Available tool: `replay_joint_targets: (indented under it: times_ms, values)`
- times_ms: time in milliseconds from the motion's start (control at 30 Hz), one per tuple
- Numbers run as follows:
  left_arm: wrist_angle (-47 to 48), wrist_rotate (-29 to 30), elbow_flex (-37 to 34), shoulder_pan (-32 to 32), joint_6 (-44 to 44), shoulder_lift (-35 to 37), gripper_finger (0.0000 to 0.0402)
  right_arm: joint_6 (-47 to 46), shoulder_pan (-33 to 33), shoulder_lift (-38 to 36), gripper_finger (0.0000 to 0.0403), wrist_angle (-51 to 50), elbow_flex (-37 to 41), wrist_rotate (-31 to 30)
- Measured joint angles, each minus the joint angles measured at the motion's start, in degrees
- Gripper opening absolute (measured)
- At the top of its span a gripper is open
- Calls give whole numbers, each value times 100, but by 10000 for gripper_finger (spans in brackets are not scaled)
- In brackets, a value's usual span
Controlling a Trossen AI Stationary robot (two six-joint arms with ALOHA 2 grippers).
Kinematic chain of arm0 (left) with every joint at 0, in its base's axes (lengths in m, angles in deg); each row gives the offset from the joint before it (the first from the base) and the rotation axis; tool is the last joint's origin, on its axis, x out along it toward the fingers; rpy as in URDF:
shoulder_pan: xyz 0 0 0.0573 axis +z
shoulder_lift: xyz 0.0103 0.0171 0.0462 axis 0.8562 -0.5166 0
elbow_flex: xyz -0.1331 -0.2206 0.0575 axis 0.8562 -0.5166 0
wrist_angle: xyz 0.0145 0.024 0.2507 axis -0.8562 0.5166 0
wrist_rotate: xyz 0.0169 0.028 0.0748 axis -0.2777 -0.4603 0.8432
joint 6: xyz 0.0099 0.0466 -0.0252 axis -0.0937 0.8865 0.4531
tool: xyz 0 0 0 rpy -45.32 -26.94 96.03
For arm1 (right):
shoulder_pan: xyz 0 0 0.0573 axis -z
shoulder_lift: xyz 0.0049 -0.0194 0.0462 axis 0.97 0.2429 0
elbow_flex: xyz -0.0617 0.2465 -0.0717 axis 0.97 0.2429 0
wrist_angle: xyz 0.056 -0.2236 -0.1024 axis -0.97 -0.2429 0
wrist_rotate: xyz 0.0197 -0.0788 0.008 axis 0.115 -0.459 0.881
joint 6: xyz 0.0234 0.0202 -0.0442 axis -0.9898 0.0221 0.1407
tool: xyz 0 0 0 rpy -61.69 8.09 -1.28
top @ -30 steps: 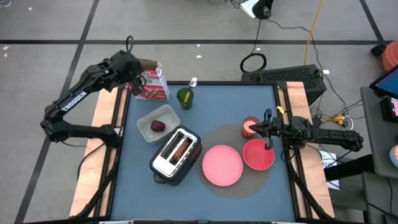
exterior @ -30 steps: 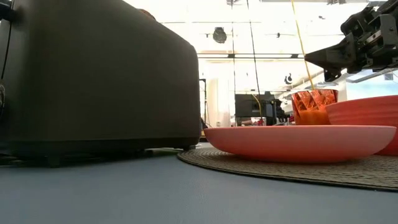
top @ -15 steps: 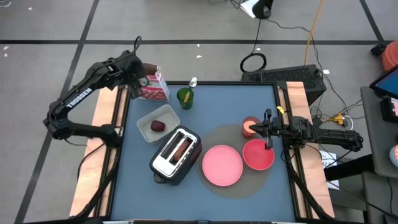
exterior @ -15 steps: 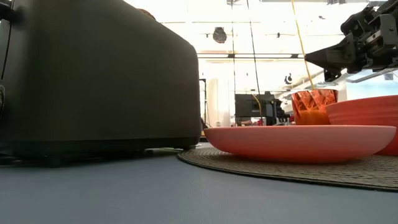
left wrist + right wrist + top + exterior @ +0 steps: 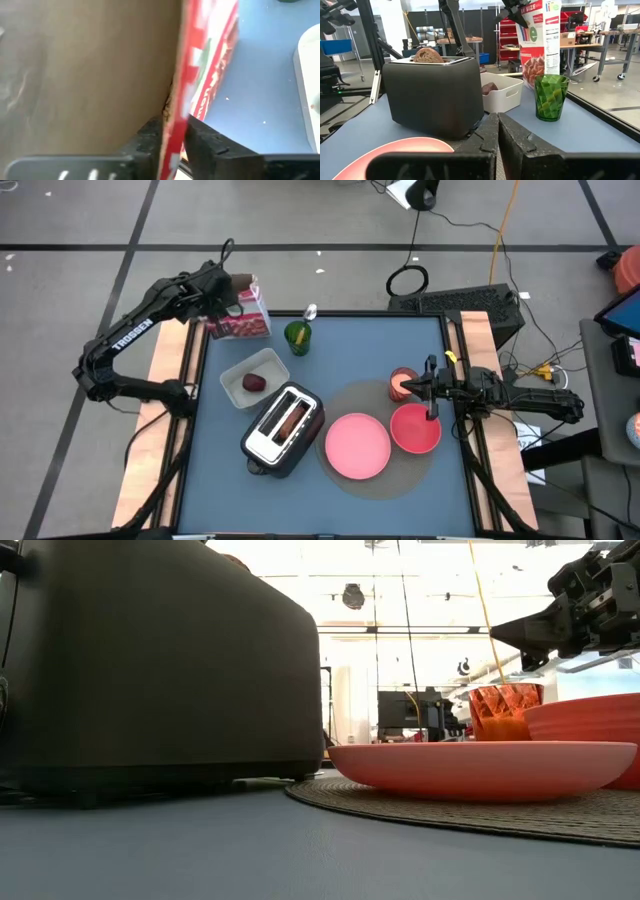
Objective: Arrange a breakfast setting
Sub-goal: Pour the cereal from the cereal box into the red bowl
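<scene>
My left gripper (image 5: 230, 283) is shut on a red-and-white cereal box (image 5: 243, 315) at the table's far left corner. My right gripper (image 5: 408, 387) is shut and empty, hovering over the pink cup (image 5: 401, 383) beside the red bowl (image 5: 415, 430). The pink plate (image 5: 358, 446) lies on a round woven mat (image 5: 375, 480). The browned bread (image 5: 292, 418) sticks out of the toaster's slot. The dark red fruit (image 5: 254, 382) lies in the white container (image 5: 240, 365). The spoon (image 5: 310, 311) stands in a green cup (image 5: 298, 337). My left gripper pinches the cereal box's top edge (image 5: 175, 125) between its two fingers, one on each face. In the right wrist view the fingers (image 5: 512, 11) come at it from above, slanting. The box (image 5: 540, 35) stands nearly upright below them; the green cup hides its base.
The silver-and-black toaster (image 5: 283, 430) stands at the table's middle left and fills the left of the low view (image 5: 150, 670). Bare blue table lies along the near edge (image 5: 300, 500). Cables and a keyboard lie on the floor beyond the far right corner.
My left gripper has come down a little and closed on the cereal box's top. My right gripper has kept still.
</scene>
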State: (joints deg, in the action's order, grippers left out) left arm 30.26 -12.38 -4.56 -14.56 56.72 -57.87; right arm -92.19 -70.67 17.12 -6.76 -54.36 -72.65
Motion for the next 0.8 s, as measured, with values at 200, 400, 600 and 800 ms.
replay_joint_targets:
  times_ms: [200,400,600,800]
  values:
    - [3,2,0,0,122,0,14,0,0,2,6,2,-1,0]
    - [11,21,-4,0,146,0,5,-2,-1,0,6,2,0,0]
    - [4,24,-4,0,148,0,3,0,0,0,6,1,-1,0]
    - [2,27,-4,0,147,2,2,-1,-1,0,6,0,0,2]
